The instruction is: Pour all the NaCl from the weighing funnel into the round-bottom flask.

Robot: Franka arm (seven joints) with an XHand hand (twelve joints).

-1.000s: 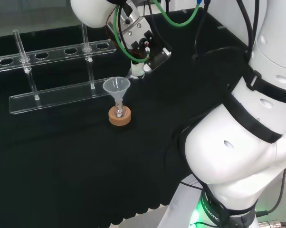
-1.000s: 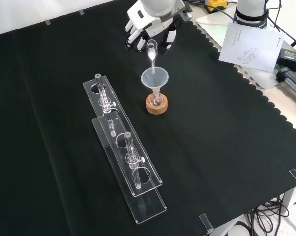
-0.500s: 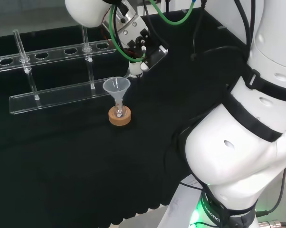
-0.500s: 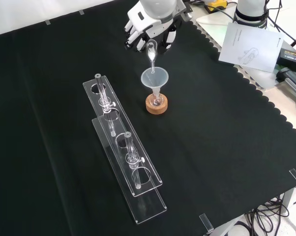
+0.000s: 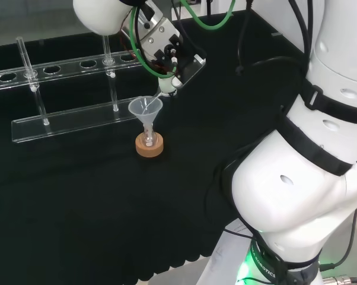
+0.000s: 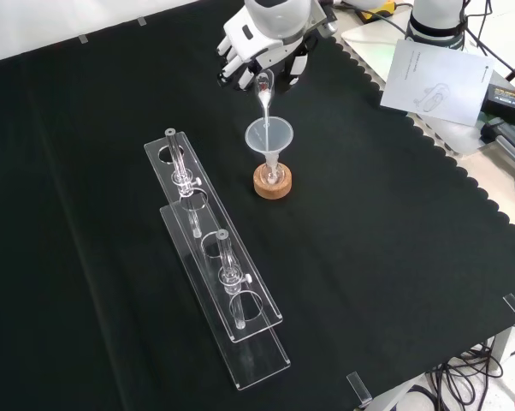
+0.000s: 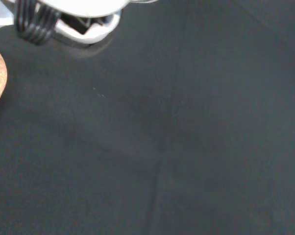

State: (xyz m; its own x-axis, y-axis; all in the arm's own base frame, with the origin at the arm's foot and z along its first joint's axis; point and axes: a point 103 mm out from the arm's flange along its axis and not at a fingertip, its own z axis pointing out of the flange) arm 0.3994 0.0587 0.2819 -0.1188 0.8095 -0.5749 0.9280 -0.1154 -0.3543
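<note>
Front view has the hand (image 6: 262, 51) up at the top of the cloth, fingers curled round the fat upper end of the weighing funnel (image 6: 263, 96), a thin clear glass piece. Its long axis runs at a steep slant, with the narrow spout pointing down into the mouth of the clear plastic funnel (image 6: 269, 137) just below. That one sits in the neck of the small round flask (image 6: 273, 175), which stands on a cork ring (image 6: 273, 183) near the middle of the black cloth (image 6: 394, 257).

Head view shows the same thing from behind: the spout crosses the plastic funnel's rim on its right side, its tip reaching about the middle of the funnel, and the hand hangs above and to the right of it.

On handling, I'd guess the glass piece is very light, stiff, slick and easy to snap at the thin stem, so the wide bulb end is the sensible place to hold it (which is where the fingers are now). The flask and funnel stack looks top-heavy too, so bumping the rim could tip it off the ring.

Whether any salt is left inside, I can't tell. A clear tube rack (image 6: 215, 282) stands well apart, to the left in the front view.
</note>
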